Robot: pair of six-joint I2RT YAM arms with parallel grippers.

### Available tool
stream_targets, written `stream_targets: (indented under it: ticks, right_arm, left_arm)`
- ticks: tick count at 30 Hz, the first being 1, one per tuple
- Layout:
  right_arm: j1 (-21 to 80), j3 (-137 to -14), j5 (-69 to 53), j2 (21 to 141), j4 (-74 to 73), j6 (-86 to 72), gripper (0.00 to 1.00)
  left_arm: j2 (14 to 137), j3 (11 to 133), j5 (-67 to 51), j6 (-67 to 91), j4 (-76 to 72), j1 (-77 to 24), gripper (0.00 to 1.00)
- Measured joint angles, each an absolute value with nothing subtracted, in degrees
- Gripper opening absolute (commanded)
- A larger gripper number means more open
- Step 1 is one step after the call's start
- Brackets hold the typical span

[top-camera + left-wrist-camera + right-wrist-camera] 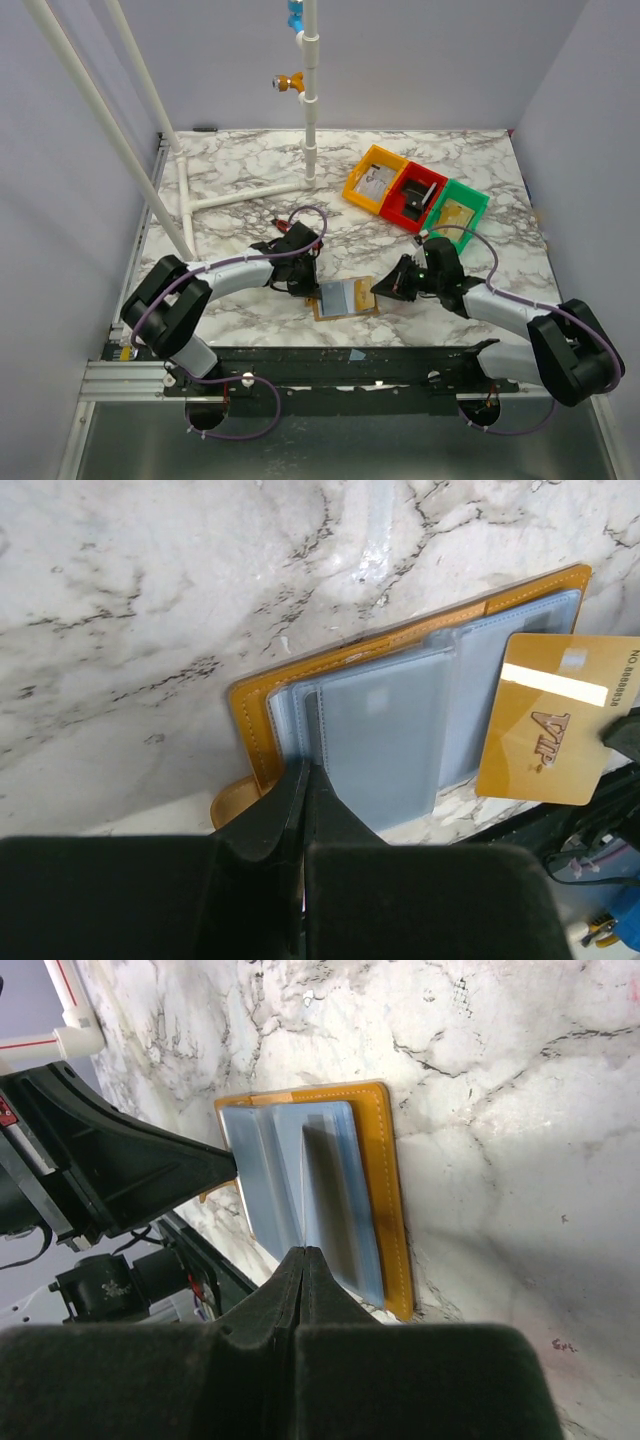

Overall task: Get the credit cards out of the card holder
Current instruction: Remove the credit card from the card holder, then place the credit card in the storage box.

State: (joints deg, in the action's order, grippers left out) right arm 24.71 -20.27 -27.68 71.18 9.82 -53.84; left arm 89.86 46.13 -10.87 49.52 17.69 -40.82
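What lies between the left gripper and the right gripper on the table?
The open card holder, with a gold VIP card sticking out toward the right gripper. The left gripper pinches its opposite edge. The top view shows this.

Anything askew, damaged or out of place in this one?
Nothing stands out. The card holder lies open near the front edge of the table, pinched by the left end effector, while the right end effector holds a gold VIP card, unbent.

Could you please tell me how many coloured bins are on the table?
3, in a row at the far right: an orange bin, a red bin in the middle, a green bin rightmost.
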Motion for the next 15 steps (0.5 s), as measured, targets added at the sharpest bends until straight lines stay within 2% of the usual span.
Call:
stream_targets:
  ticks: [3,4,6,10,15]
  right_arm:
    - [24.6,-20.3,-27.7,70.6,9.4,-53.9,0.01]
    - [24.6,-20.3,-27.7,70.5,9.3,-53.9,0.01]
    - [24.6,-20.3,-27.7,70.4,9.1,-53.9,0.01]
    - [24.6,-20.9,-27.8,70.0,8.6,-54.0,0.01]
    - [24.6,-22.5,-28.4,68.9,8.2,-54.6,0.01]
  left_arm:
    - [88.7,46.3,-10.0,49.0,19.9,-40.8,0.16]
    - [88.2,46.4,-9.8,48.9,20.5,-40.8,0.23]
    - [86.8,47.0,-9.5,48.6,22.2,-40.8,0.44]
    - [83.5,49.1,-9.5,47.8,24.0,-40.6,0.69]
    - [79.4,50.0,-12.3,47.9,22.8,-39.1,0.76]
